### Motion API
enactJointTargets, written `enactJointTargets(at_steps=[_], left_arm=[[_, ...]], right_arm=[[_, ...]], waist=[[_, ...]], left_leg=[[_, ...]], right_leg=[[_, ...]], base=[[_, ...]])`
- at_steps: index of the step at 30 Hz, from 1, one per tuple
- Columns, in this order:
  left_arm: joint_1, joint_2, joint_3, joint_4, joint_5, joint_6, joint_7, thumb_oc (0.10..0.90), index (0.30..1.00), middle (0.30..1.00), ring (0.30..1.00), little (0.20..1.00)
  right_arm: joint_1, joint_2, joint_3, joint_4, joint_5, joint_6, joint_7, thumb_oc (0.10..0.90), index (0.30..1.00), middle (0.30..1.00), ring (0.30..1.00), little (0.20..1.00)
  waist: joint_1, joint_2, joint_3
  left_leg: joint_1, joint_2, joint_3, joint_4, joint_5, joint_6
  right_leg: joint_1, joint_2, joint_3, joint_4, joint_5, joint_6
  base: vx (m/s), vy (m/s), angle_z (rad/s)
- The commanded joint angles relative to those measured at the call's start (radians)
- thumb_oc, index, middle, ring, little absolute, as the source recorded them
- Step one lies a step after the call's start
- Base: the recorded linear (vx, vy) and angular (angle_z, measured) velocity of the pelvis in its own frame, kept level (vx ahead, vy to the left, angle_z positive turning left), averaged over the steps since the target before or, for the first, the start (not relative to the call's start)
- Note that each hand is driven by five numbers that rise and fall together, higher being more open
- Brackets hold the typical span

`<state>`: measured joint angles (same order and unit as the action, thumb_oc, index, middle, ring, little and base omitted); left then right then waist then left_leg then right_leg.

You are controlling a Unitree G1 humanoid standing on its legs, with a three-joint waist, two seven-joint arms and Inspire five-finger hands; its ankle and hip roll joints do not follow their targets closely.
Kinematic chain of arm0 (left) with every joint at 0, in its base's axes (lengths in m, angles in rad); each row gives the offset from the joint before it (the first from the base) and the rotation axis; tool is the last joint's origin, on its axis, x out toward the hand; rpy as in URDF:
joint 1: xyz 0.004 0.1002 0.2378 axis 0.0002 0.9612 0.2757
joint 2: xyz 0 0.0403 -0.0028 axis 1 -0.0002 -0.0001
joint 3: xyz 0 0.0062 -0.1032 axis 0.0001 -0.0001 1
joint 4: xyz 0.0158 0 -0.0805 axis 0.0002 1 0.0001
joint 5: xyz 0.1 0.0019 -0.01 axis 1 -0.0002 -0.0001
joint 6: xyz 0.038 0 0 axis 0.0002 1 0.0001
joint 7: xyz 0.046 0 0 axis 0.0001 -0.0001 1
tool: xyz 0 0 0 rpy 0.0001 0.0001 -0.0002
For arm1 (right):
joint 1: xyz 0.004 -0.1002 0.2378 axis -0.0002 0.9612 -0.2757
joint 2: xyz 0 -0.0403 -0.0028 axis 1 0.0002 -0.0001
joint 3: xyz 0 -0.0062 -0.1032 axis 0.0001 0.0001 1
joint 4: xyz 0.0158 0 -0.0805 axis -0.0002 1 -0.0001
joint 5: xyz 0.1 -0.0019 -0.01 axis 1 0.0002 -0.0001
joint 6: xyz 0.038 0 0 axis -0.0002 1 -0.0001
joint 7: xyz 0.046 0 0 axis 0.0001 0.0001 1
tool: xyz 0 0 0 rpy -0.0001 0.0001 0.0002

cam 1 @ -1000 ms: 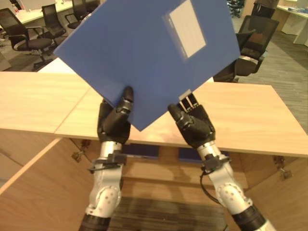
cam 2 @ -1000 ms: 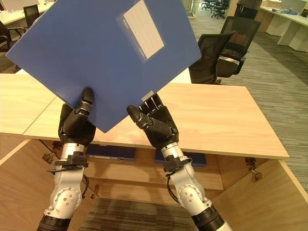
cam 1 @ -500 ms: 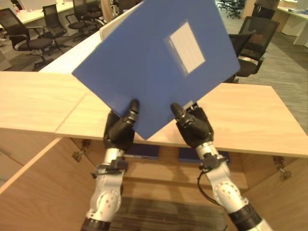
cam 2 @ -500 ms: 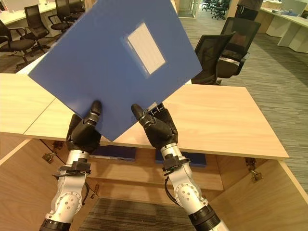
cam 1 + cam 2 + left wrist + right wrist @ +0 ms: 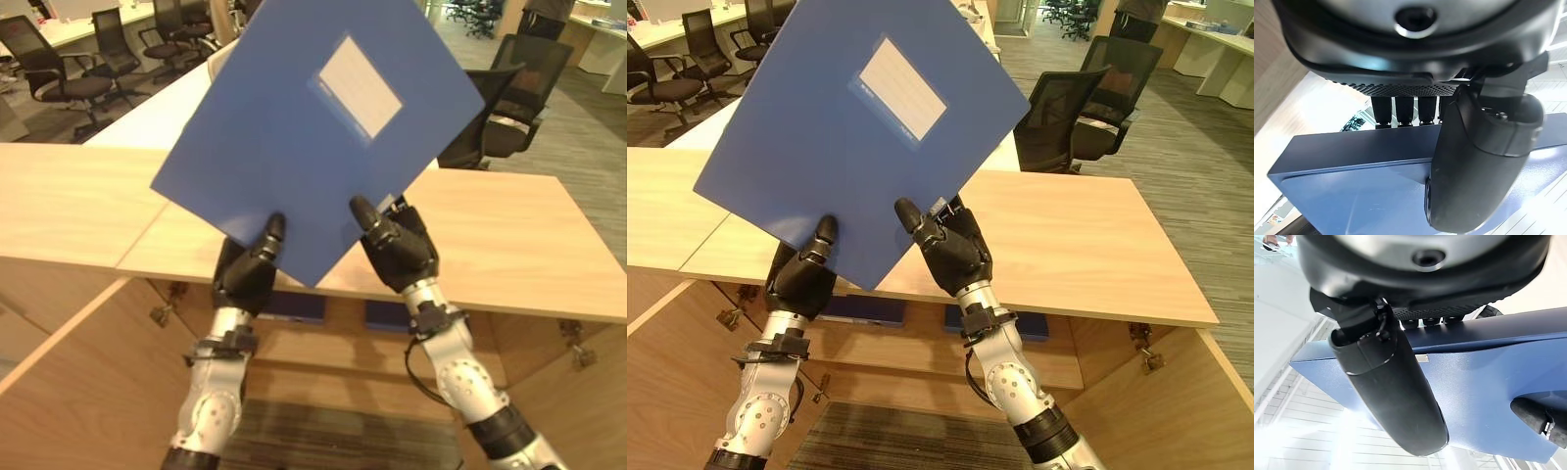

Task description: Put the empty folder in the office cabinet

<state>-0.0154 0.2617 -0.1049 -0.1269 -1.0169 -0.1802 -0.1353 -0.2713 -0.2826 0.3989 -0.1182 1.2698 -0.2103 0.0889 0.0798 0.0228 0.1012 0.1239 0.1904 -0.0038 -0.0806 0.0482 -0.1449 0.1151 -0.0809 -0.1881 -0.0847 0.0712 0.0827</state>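
Note:
A large blue folder [image 5: 313,137] with a white label [image 5: 361,86] is held up in the air, standing on one corner, above the wooden cabinet top [image 5: 509,245]. My left hand [image 5: 247,266] pinches its lower left edge, thumb in front and fingers behind. On the lower right edge my right hand [image 5: 397,245] is open around it. The left wrist view has the left thumb [image 5: 1479,166] pressed on the blue cover [image 5: 1352,196]. In the right wrist view the right thumb [image 5: 1396,396] lies on the cover [image 5: 1488,372], with the left thumb tip beside it.
Below the top the cabinet is open, its doors [image 5: 69,392] swung out on both sides. Blue folders [image 5: 294,305] lie on the inner shelf [image 5: 921,352]. Black office chairs [image 5: 500,98] and white desks [image 5: 157,108] stand behind the cabinet.
The folder has turned a little and come slightly lower and to the right, its label now more towards the middle. My left hand kept its hold; the right stayed open.

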Motion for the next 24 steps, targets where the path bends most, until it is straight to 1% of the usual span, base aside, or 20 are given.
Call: enactJointTargets(at_steps=[1, 2, 3, 7, 8, 9, 12, 13, 15, 16, 17, 20, 21, 22, 23, 24], left_arm=[[-0.049, 0.114, -0.068, 0.000, 0.056, 0.002, -0.091, 0.400, 0.300, 0.300, 0.300, 0.300], [-0.054, 0.124, -0.068, -0.002, 0.062, 0.001, -0.095, 0.400, 0.300, 0.300, 0.300, 0.300], [-0.054, 0.124, -0.068, -0.002, 0.062, 0.001, -0.095, 0.400, 0.300, 0.300, 0.300, 0.300], [-0.083, 0.173, -0.053, -0.020, 0.074, 0.004, -0.107, 0.400, 0.300, 0.300, 0.300, 0.300], [-0.084, 0.173, -0.053, -0.020, 0.074, 0.004, -0.107, 0.400, 0.300, 0.300, 0.300, 0.300], [-0.099, 0.198, -0.054, -0.031, 0.068, 0.006, -0.116, 0.400, 0.300, 0.300, 0.300, 0.300], [-0.122, 0.235, -0.056, -0.044, 0.057, 0.012, -0.133, 0.400, 0.300, 0.300, 0.300, 0.300], [-0.123, 0.235, -0.055, -0.044, 0.057, 0.012, -0.134, 0.400, 0.300, 0.300, 0.300, 0.300], [-0.144, 0.284, -0.060, -0.047, 0.038, 0.023, -0.160, 0.400, 0.300, 0.300, 0.300, 0.300], [-0.145, 0.284, -0.060, -0.047, 0.037, 0.022, -0.161, 0.400, 0.300, 0.300, 0.300, 0.300], [-0.158, 0.322, -0.061, -0.038, 0.024, 0.033, -0.183, 0.400, 0.300, 0.300, 0.300, 0.300], [-0.181, 0.391, -0.066, -0.037, -0.018, 0.051, -0.216, 0.400, 0.300, 0.300, 0.300, 0.300], [-0.182, 0.391, -0.066, -0.037, -0.018, 0.051, -0.217, 0.400, 0.300, 0.300, 0.300, 0.300], [-0.190, 0.425, -0.071, -0.040, -0.030, 0.054, -0.229, 0.400, 0.300, 0.300, 0.300, 0.300], [-0.191, 0.425, -0.071, -0.039, -0.030, 0.054, -0.229, 0.400, 0.300, 0.300, 0.300, 0.300], [-0.192, 0.438, -0.072, -0.042, -0.035, 0.054, -0.232, 0.400, 0.300, 0.300, 0.300, 0.300]], right_arm=[[-0.205, 0.082, -0.007, -0.099, 0.017, -0.030, 0.141, 0.800, 0.900, 0.900, 0.900, 0.900], [-0.202, 0.069, 0.007, -0.092, 0.013, -0.016, 0.141, 0.800, 0.900, 0.900, 0.900, 0.900], [-0.202, 0.069, 0.007, -0.092, 0.013, -0.016, 0.141, 0.800, 0.900, 0.900, 0.900, 0.900], [-0.199, 0.009, 0.032, -0.091, -0.018, 0.035, 0.138, 0.800, 0.900, 0.900, 0.900, 0.900], [-0.199, 0.009, 0.032, -0.091, -0.018, 0.035, 0.138, 0.800, 0.900, 0.900, 0.900, 0.900], [-0.195, -0.014, 0.044, -0.091, -0.022, 0.053, 0.139, 0.800, 0.900, 0.900, 0.900, 0.900], [-0.191, -0.038, 0.063, -0.100, -0.019, 0.077, 0.150, 0.800, 0.900, 0.900, 0.900, 0.900], [-0.191, -0.038, 0.063, -0.100, -0.019, 0.077, 0.150, 0.800, 0.900, 0.900, 0.900, 0.900], [-0.190, -0.066, 0.090, -0.114, -0.018, 0.107, 0.173, 0.800, 0.900, 0.900, 0.900, 0.900], [-0.190, -0.066, 0.090, -0.114, -0.017, 0.107, 0.173, 0.800, 0.900, 0.900, 0.900, 0.900], [-0.196, -0.099, 0.112, -0.111, -0.017, 0.125, 0.188, 0.800, 0.900, 0.900, 0.900, 0.900], [-0.206, -0.145, 0.138, -0.113, -0.004, 0.143, 0.204, 0.800, 0.900, 0.900, 0.900, 0.900], [-0.206, -0.144, 0.138, -0.113, -0.004, 0.143, 0.204, 0.800, 0.900, 0.900, 0.900, 0.900], [-0.208, -0.163, 0.153, -0.114, 0.003, 0.151, 0.206, 0.764, 0.846, 0.846, 0.846, 0.846], [-0.208, -0.163, 0.153, -0.114, 0.003, 0.151, 0.206, 0.709, 0.764, 0.764, 0.764, 0.764], [-0.207, -0.168, 0.157, -0.114, 0.007, 0.151, 0.209, 0.551, 0.526, 0.526, 0.526, 0.526]], waist=[[-0.006, -0.033, -0.097], [-0.007, -0.033, -0.096], [-0.007, -0.033, -0.096], [-0.011, -0.034, -0.095], [-0.011, -0.033, -0.095], [-0.012, -0.034, -0.093], [-0.014, -0.034, -0.092], [-0.014, -0.034, -0.092], [-0.016, -0.034, -0.091], [-0.016, -0.034, -0.091], [-0.018, -0.034, -0.090], [-0.020, -0.034, -0.090], [-0.020, -0.034, -0.089], [-0.020, -0.033, -0.091], [-0.020, -0.033, -0.091], [-0.020, -0.033, -0.091]], left_leg=[[-0.026, 0.026, -0.030, 0.011, -0.001, -0.009], [-0.025, 0.026, -0.030, 0.012, -0.001, -0.008], [-0.025, 0.026, -0.030, 0.012, -0.001, -0.008], [-0.024, 0.026, -0.027, 0.012, -0.001, -0.007], [-0.024, 0.026, -0.027, 0.012, -0.001, -0.007], [-0.024, 0.026, -0.028, 0.011, 0.000, -0.007], [-0.025, 0.026, -0.029, 0.009, 0.001, -0.008], [-0.025, 0.026, -0.029, 0.010, 0.001, -0.008], [-0.023, 0.027, -0.029, 0.010, 0.000, -0.009], [-0.022, 0.027, -0.029, 0.010, 0.000, -0.009], [-0.022, 0.028, -0.029, 0.011, 0.000, -0.010], [-0.020, 0.029, -0.029, 0.011, 0.001, -0.011], [-0.020, 0.029, -0.029, 0.011, 0.001, -0.011], [-0.021, 0.029, -0.029, 0.012, 0.002, -0.012], [-0.021, 0.029, -0.029, 0.012, 0.002, -0.012], [-0.021, 0.030, -0.029, 0.012, 0.002, -0.013]], right_leg=[[-0.014, -0.059, 0.049, 0.103, -0.101, 0.069], [-0.016, -0.059, 0.048, 0.105, -0.100, 0.069], [-0.016, -0.059, 0.048, 0.105, -0.100, 0.069], [-0.019, -0.059, 0.048, 0.107, -0.099, 0.071], [-0.019, -0.059, 0.048, 0.108, -0.100, 0.071], [-0.020, -0.059, 0.048, 0.108, -0.100, 0.072], [-0.022, -0.059, 0.050, 0.108, -0.100, 0.073], [-0.021, -0.059, 0.050, 0.108, -0.100, 0.073], [-0.021, -0.058, 0.053, 0.109, -0.100, 0.074], [-0.021, -0.058, 0.053, 0.109, -0.100, 0.074], [-0.020, -0.058, 0.055, 0.110, -0.101, 0.074], [-0.021, -0.059, 0.056, 0.109, -0.100, 0.076], [-0.020, -0.059, 0.056, 0.109, -0.100, 0.076], [-0.020, -0.059, 0.056, 0.111, -0.101, 0.077], [-0.020, -0.059, 0.056, 0.111, -0.101, 0.077], [-0.021, -0.059, 0.055, 0.112, -0.102, 0.077]], base=[[0.00, 0.000, 0.00], [0.00, 0.000, 0.00], [0.00, 0.000, 0.00], [0.00, 0.000, 0.00], [0.00, 0.000, 0.00], [0.00, 0.000, 0.00], [0.00, 0.000, 0.00], [0.00, 0.000, 0.00], [0.00, 0.000, 0.00], [0.00, 0.000, 0.00], [0.00, 0.000, 0.00], [0.00, 0.000, 0.00], [0.00, 0.000, 0.00], [0.00, 0.000, 0.00], [0.00, 0.000, 0.00], [0.00, 0.000, 0.00]])
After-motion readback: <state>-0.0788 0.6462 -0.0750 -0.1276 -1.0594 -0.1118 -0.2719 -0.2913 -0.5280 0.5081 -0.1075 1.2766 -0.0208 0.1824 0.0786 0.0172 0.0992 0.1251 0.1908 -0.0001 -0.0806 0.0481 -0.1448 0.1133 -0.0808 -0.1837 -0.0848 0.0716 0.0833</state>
